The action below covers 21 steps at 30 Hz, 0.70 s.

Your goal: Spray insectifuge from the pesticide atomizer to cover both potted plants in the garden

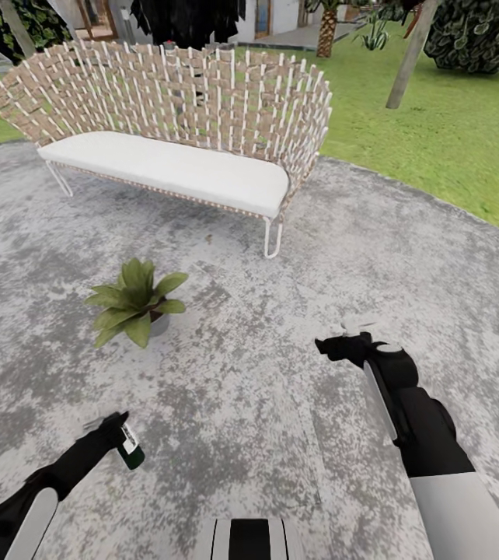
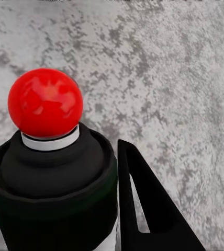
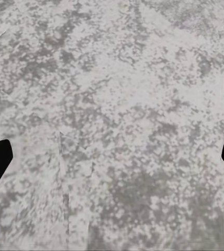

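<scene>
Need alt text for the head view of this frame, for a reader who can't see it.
The left end effector holds the pesticide atomizer low over a round grey stone patio, short of a potted plant with broad green leaves. The right end effector hangs open and empty. Behind stand a woven sofa with a white cushion, and lawn.

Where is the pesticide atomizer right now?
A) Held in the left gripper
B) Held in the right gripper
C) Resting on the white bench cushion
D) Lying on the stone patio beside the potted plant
A: in the head view the pesticide atomizer sits in the left gripper; the left wrist view shows its red spray head up close beside a black finger, while the right gripper holds nothing.
</scene>
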{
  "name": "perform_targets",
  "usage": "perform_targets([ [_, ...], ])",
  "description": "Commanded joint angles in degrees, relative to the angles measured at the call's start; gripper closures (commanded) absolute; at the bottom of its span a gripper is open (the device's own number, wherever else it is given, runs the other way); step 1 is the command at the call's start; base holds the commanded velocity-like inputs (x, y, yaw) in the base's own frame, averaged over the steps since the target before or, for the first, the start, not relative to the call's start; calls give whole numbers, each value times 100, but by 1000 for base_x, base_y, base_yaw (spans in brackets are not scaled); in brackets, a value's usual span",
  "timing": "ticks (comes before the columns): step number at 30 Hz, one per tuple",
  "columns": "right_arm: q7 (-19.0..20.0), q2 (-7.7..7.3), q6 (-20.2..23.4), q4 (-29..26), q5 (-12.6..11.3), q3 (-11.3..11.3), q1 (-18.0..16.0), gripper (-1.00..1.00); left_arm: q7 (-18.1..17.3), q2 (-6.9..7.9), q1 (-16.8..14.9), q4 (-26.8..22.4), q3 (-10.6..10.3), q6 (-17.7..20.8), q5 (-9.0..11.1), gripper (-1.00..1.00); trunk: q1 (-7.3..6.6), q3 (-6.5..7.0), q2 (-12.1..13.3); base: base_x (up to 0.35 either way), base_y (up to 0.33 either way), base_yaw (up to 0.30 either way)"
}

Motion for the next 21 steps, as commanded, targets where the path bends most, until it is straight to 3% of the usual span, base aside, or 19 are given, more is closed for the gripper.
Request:
perform_targets([
  [1,3,-3,128,-4,-1,-11,0,-100,10,-1,2,18,10,9,3,100,-2,24,2,0,0,145],
  [8,-54,-7,296,-10,0,-16,-1,-100,32,20,6,58,26,31,-45,100,-20,181,11,0,0,236],
  [19,-94,2,34,-6,60,17,0,-100,59,-7,-14,146,4,435,-48,100,-49,425,26,0,0,267],
  [21,-96,2,38,1,68,16,-2,-100,222,-27,-25,148,-49,436,-60,100,-51,447,27,0,0,270],
])
